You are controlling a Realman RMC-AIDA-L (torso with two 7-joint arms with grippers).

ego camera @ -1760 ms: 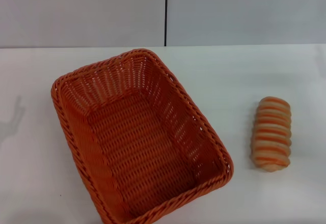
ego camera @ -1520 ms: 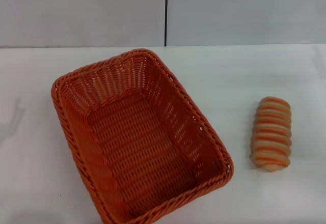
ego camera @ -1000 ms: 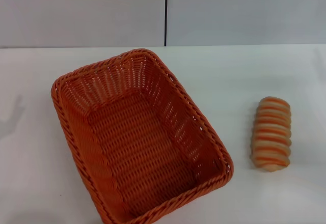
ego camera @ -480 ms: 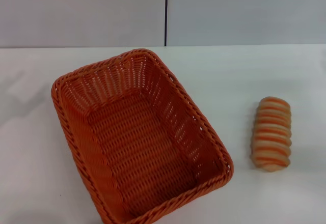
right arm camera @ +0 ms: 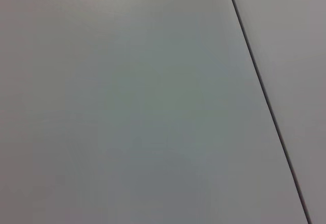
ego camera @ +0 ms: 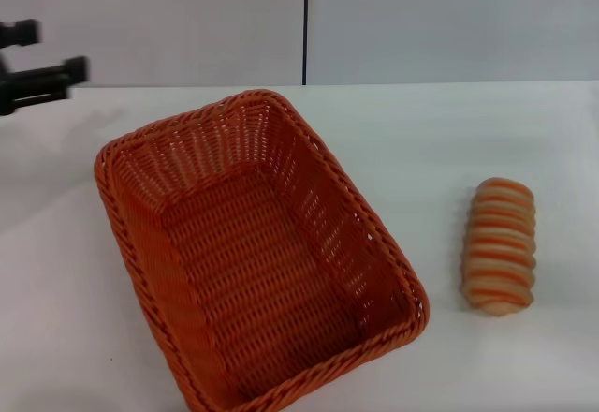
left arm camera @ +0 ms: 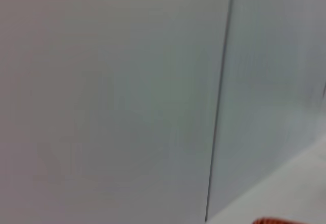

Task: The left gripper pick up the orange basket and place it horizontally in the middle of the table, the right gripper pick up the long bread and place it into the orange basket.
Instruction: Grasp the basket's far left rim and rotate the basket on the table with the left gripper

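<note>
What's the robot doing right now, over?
Left gripper open, at the far left, short of the orange basket. Basket empty, set diagonally. Long bread untouched on the table. Right gripper out of sight. Nothing in the way.

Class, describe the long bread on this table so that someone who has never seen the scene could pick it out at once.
Start from the white table. An orange basket, set askew, fills its left and middle part. To the basket's right, apart from it, lies the long bread: a small tan roll with orange-brown crosswise stripes, the only food there.

The head camera looks down on the table from close above — both wrist cameras face the grey wall, seam shared.
</note>
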